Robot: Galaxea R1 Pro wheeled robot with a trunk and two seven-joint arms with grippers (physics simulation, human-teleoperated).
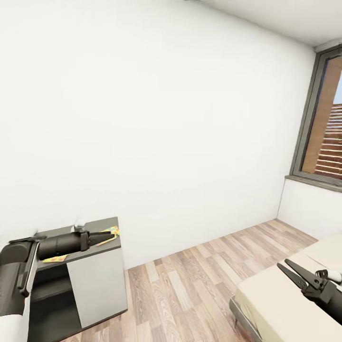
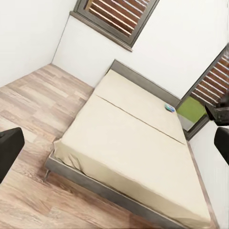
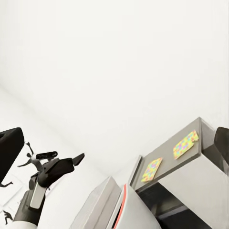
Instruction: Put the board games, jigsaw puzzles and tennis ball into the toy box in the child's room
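Note:
Two multicoloured jigsaw puzzles (image 3: 185, 144) (image 3: 151, 169) lie flat on the low dark grey section of the table (image 1: 107, 249). In the head view one jigsaw puzzle (image 1: 112, 232) lies just under my left gripper (image 1: 110, 236), which hovers open over that table end. The other puzzle (image 1: 54, 259) peeks out below the arm. My right gripper (image 1: 283, 263) is open above the cream bed (image 1: 280, 299). On the far part of the bed (image 2: 129, 143) lies a small blue flat board game (image 2: 169, 107). The toy box and tennis ball are out of view.
A bare white wall (image 1: 156, 118) stands ahead, with wood plank floor (image 1: 190, 280) between the table and the bed. A dark-framed window (image 1: 323, 118) is at the right. My left gripper (image 3: 75, 160) and trunk (image 3: 124, 210) appear in the right wrist view.

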